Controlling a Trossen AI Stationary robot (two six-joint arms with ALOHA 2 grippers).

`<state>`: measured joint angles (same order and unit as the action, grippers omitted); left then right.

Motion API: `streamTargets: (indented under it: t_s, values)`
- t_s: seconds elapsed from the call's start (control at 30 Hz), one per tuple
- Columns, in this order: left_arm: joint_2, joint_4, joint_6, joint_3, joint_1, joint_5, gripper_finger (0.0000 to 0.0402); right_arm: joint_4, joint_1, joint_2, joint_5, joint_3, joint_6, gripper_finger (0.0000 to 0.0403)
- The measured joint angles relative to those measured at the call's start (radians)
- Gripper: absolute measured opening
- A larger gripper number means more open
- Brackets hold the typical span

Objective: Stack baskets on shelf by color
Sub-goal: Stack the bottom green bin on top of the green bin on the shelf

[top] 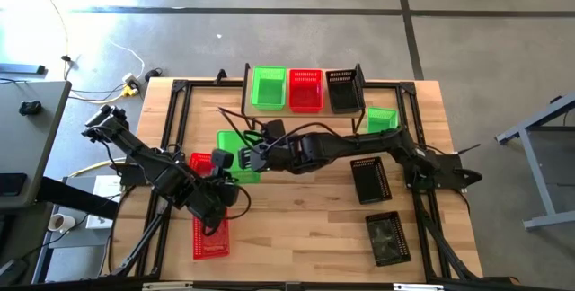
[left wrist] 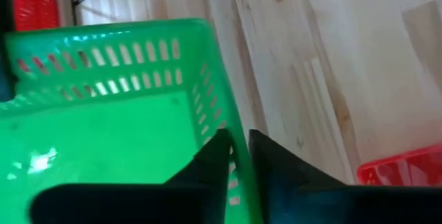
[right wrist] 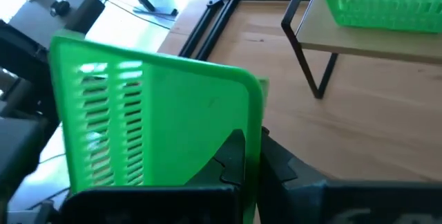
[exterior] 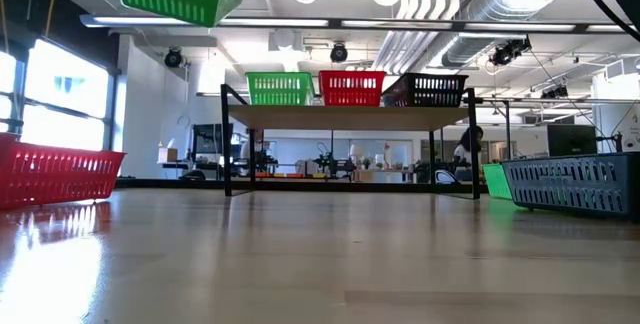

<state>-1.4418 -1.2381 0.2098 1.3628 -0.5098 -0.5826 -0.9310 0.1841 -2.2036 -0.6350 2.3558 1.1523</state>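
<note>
The held green basket [top: 235, 147] hangs clear of the counter [top: 305, 219], just toward 9 o'clock from its centre; the low view shows it well up in the air. 2 pincers are on it. The right pincer [top: 256, 154] reaches across from the 3 o'clock side and is pinched narrow on one wall, with the rim between its fingers in its wrist view. The left pincer [top: 221, 162] comes in from 8 o'clock and is also narrow, 1 finger inside and 1 outside a side wall.

This looks like a hand-off, or a shared carry, toward the shelf [exterior: 350, 116] at 12 o'clock.

- The shelf green basket [top: 268, 87] sits at the shelf's 9 o'clock end, beside a red basket [top: 305, 89] and a black basket [top: 343, 89]. That is the one to nest into.
- Only 1 pincer should let go, and only once the other's bite on the thin perforated wall looks firm. Such walls flex and can slip.
- Keep the basket level and its long side lined up with the one on the shelf.
- Come over the shelf's front rail high, then lower straight down so the rims do not catch.
</note>
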Motion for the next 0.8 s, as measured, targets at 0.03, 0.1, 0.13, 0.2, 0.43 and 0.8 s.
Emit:
streamTargets:
  t_s: [0.03, 0.1, 0.13, 0.2, 0.43, 0.8]
  values:
    - [0.0, -0.001, 0.001, 0.0, 0.0, -0.006, 0.0024, -0.002, -0.001, 0.002, 0.002, 0.0, -0.006, 0.0]
    - [0.0, -0.001, 0.004, 0.0, 0.0, -0.022, 0.0009, -0.012, -0.002, 0.004, 0.008, -0.001, -0.017, 0.0]
    - [0.0, -0.001, 0.004, 0.0, 0.0, -0.029, 0.0008, -0.013, -0.004, 0.005, 0.016, -0.001, -0.027, 0.0001]
    - [0.0, -0.001, 0.003, 0.0, -0.001, -0.036, 0.0011, -0.021, -0.009, 0.005, 0.036, -0.001, -0.031, 0.0001]
    - [0.0, 0.001, 0.0, 0.0, 0.0, -0.037, 0.0004, -0.031, -0.013, 0.006, 0.033, -0.001, -0.057, 0.0008]
    - [0.0, 0.003, 0.017, 0.0, 0.0, -0.041, 0.0004, -0.084, -0.07, 0.032, 0.188, 0.0, -0.141, 0.0128]
